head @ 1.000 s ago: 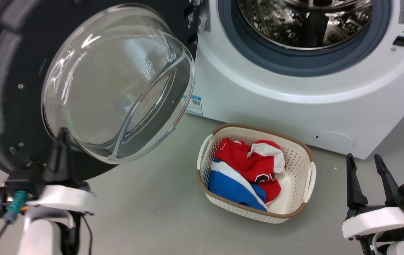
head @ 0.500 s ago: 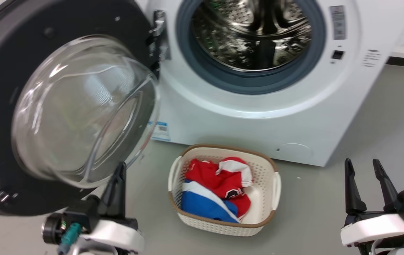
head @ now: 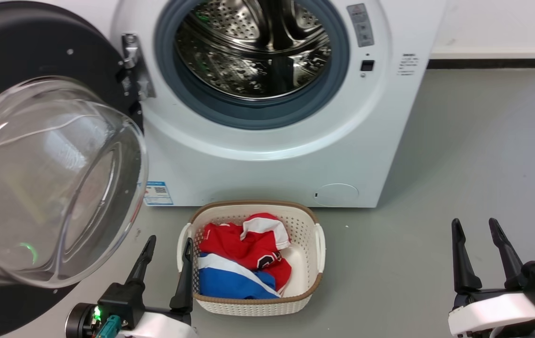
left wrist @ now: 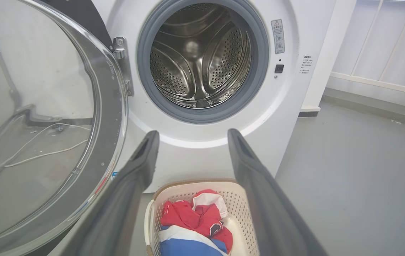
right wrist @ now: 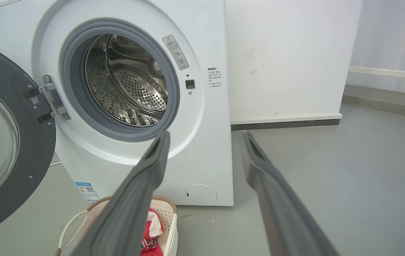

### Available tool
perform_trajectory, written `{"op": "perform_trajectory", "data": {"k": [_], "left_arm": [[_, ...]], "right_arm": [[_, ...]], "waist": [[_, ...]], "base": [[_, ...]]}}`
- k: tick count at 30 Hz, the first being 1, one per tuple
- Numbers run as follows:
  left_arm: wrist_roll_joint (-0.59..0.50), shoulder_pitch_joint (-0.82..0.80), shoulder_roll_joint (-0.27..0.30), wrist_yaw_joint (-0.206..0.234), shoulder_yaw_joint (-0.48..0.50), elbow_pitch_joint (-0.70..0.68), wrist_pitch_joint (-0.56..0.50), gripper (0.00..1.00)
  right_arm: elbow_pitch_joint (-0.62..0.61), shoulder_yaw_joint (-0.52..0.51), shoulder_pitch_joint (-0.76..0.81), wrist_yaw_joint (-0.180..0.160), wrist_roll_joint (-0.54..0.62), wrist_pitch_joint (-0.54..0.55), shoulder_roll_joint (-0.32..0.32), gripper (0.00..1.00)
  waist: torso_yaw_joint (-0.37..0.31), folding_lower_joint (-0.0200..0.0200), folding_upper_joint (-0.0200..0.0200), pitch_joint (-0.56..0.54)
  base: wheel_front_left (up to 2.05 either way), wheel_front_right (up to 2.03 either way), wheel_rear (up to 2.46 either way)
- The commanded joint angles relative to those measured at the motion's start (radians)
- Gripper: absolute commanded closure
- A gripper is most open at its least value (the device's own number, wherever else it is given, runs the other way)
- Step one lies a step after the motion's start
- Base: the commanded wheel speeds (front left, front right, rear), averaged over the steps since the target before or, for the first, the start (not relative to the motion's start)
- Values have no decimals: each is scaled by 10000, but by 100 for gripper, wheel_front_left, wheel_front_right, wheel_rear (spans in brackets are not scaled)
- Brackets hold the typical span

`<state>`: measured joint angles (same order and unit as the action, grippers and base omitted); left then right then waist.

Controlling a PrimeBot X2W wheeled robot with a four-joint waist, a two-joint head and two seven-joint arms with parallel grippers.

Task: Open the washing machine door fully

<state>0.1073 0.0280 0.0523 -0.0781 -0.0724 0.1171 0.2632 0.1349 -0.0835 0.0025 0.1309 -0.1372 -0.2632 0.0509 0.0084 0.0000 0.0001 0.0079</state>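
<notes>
floor [head: 483, 141]: smooth grey; wall [right wrist: 287, 53]: white, scuffed; skirting [right wrist: 287, 124]: dark strip; light: even

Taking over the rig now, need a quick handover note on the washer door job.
Door: swung wide, left of the washing machine; drum exposed.
Left gripper: jaws apart, empty, low by the door's edge.
Right gripper: jaws apart, empty, low right.
Basket of clothes on the floor in front.
Done: door opened wide. Left: check it's at its stop, nudge if not.
</notes>
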Motion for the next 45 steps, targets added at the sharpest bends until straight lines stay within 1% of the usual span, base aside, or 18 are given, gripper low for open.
{"op": "perform_trajectory", "data": {"k": [1,9,14,21,28,40,45], "left_arm": [[-44,96,-17,64,-1,-46,23,0],[-343,181,-23,426,-129,-334,23,0],[-240,156,-18,308,-248,-446,23,0],[-328,63,-21,447,-142,-591,23,0],[-207,95,-21,296,-188,-499,23,0],[-134,18,-22,321,-151,-361,23,0],[75,63,-22,238,-199,-256,23,0]], "right_arm": [[-47,20,92,-3,-13,-23,-12,0],[-10,68,-5,-3,-152,-23,-14,0],[7,137,-131,-3,-255,-23,-13,0],[9,181,-194,-3,-307,-23,-13,0],[-17,183,-205,-5,-327,-23,-13,0],[27,194,-226,-5,-290,-23,-13,0],[29,195,-203,-3,-260,-23,-14,0]], "waist": [[-140,0,-1,36],[-426,0,-1,169],[-433,0,-1,254],[-369,0,-1,269],[-314,0,-1,287],[-276,0,-1,321],[-278,0,-1,290]], "base": [[0,0,0],[0,0,0],[0,0,0],[0,0,0],[0,0,0],[0,0,0],[0,0,0]]}}
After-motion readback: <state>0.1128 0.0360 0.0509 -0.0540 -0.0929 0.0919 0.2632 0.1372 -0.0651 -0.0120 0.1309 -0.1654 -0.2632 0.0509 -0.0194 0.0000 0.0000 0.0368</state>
